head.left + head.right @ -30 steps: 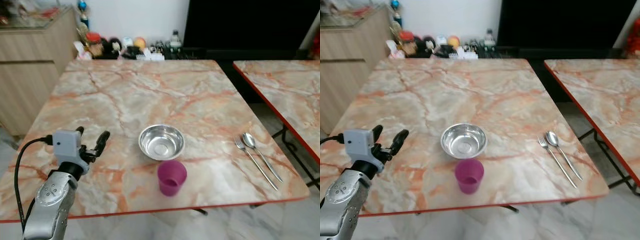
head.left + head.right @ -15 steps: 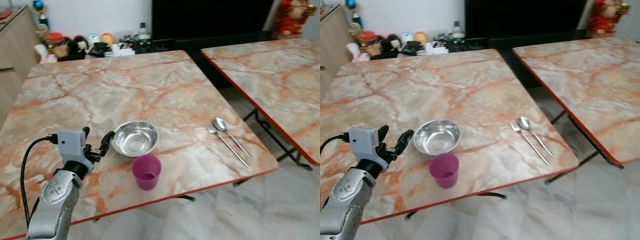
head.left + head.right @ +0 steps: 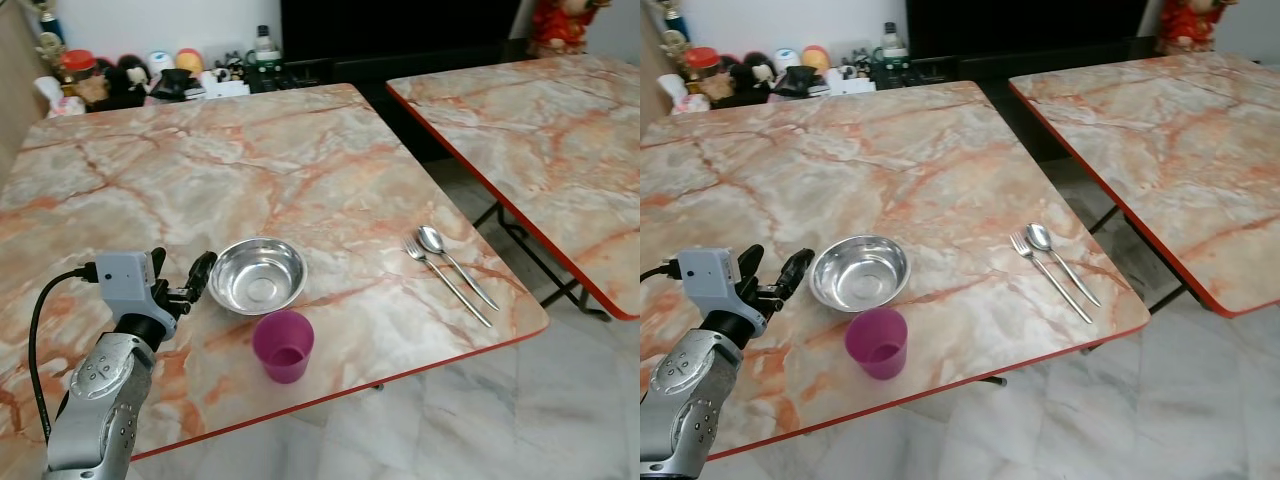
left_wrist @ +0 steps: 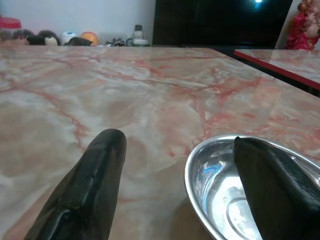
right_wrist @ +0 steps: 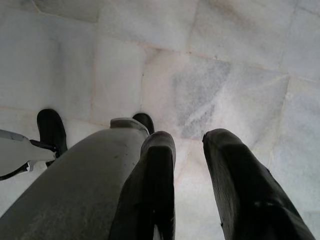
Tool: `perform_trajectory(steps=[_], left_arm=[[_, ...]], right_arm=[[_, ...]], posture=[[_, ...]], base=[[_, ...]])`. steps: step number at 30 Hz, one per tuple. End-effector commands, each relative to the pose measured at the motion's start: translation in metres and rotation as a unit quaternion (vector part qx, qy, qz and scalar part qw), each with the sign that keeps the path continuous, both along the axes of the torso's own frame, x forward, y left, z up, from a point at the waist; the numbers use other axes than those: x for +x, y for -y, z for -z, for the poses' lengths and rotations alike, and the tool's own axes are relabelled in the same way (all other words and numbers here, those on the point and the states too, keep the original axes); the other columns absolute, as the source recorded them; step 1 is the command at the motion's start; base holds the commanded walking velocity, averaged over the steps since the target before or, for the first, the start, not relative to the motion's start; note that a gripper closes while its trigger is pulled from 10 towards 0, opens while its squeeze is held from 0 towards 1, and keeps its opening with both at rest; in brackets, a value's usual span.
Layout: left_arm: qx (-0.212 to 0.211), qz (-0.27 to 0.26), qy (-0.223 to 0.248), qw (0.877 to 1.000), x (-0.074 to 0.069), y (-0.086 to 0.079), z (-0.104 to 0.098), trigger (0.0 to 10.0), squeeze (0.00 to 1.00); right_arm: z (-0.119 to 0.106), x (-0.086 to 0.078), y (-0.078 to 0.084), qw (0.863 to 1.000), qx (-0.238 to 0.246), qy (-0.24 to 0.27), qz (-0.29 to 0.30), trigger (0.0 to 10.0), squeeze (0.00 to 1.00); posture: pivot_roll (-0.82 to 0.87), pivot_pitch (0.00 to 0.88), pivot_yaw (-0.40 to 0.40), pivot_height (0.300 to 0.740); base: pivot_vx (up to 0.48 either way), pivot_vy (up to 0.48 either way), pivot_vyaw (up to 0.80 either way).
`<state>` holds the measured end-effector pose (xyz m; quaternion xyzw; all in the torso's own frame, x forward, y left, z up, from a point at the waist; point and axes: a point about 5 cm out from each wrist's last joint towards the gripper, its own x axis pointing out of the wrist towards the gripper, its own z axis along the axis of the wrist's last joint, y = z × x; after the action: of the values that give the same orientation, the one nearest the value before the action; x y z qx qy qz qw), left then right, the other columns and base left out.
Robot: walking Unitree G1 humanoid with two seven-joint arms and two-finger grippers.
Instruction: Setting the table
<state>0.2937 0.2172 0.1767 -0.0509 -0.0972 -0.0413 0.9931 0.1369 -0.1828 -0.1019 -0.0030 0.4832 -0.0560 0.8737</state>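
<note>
A steel bowl (image 3: 258,275) sits near the front of the marble table (image 3: 250,150), with a purple cup (image 3: 283,346) just in front of it. A fork (image 3: 445,282) and spoon (image 3: 455,263) lie side by side near the table's right front corner. My left gripper (image 3: 180,268) hovers open just left of the bowl, its right finger close to the rim. In the left wrist view the bowl is at the lower right, the right finger over its rim. My right gripper (image 5: 189,140) hangs over the floor, fingers slightly apart and holding nothing.
A second marble table (image 3: 530,120) stands to the right across a narrow gap. Bottles, jars and toys (image 3: 150,75) crowd a raised surface beyond the table's far edge. White tiled floor (image 3: 500,420) lies in front of and right of the table.
The camera has swung right, shifting the whole scene left. My left gripper has closed the gap to the bowl's left rim. Bowl, cup and cutlery have not moved.
</note>
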Motion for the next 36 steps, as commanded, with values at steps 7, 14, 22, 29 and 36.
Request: perform_trajectory(steps=[7,14,22,29,36], left_arm=[[0.073,0.128,-0.124,0.981,-0.011,0.0,0.001,10.0,0.0],[0.085,0.2,-0.18,0.959,-0.024,0.001,-0.007,10.0,0.0],[0.042,0.219,-0.128,0.966,-0.017,0.008,-0.044,10.0,0.0],[0.092,0.28,-0.164,0.942,-0.029,0.011,-0.054,10.0,0.0],[0.154,0.321,-0.184,0.916,-0.04,0.029,-0.054,10.0,0.0]], right_arm=[[0.001,-0.008,0.017,1.0,-0.009,-0.016,0.003,10.0,0.0],[-0.004,0.0,0.029,1.0,-0.016,-0.013,-0.001,10.0,0.0],[-0.004,0.01,0.013,1.0,-0.009,-0.007,-0.006,10.0,0.0],[-0.001,0.009,-0.009,1.0,0.0,-0.011,-0.013,10.0,0.0],[-0.001,0.011,-0.018,1.0,0.0,-0.012,-0.025,10.0,0.0]], posture=[[0.07,0.152,0.015,0.74],[0.08,0.148,0.019,0.74],[0.09,0.14,0.029,0.74],[0.1,0.141,0.029,0.74],[0.1,0.14,0.031,0.74]], base=[[0.0,0.0,0.0],[0.0,0.0,0.0],[0.0,0.0,0.0],[0.0,0.0,0.0],[0.0,0.0,0.0]])
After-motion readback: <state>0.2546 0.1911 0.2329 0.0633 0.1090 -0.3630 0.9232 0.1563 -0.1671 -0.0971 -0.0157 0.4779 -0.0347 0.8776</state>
